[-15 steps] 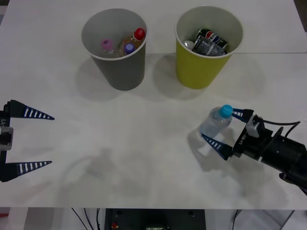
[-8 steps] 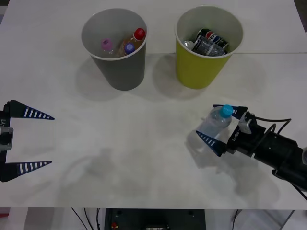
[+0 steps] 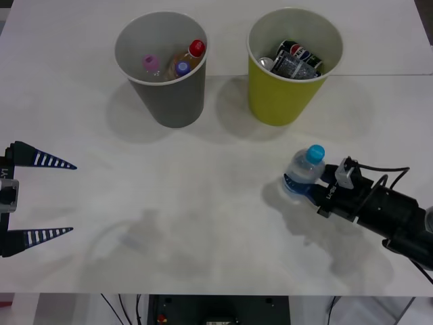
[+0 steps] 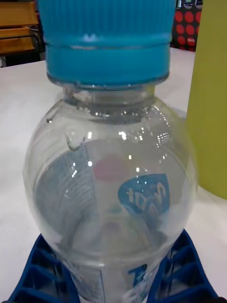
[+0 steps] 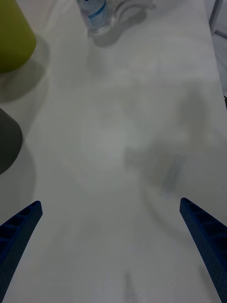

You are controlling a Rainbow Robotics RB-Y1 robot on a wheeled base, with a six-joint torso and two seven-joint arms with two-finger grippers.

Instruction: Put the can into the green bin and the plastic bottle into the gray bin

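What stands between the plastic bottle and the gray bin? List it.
Nothing visible on the bare white table. The right pincer grips the plastic bottle; the gray bin stands far-left, the green bin beside that route.

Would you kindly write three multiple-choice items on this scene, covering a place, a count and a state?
1. Where does the plastic bottle stand?
A. in the gray bin
B. on the table, nearer the green bin
C. in the green bin

2. How many bottle caps show in the gray bin?
A. one
B. three
C. five

3. How is the left tool?
A. open
B. shut on a can
C. shut on a bin

Answers: 1 B, it stands before the green bin; 2 B, red, pink, purple; 3 A, fingers spread apart, empty.
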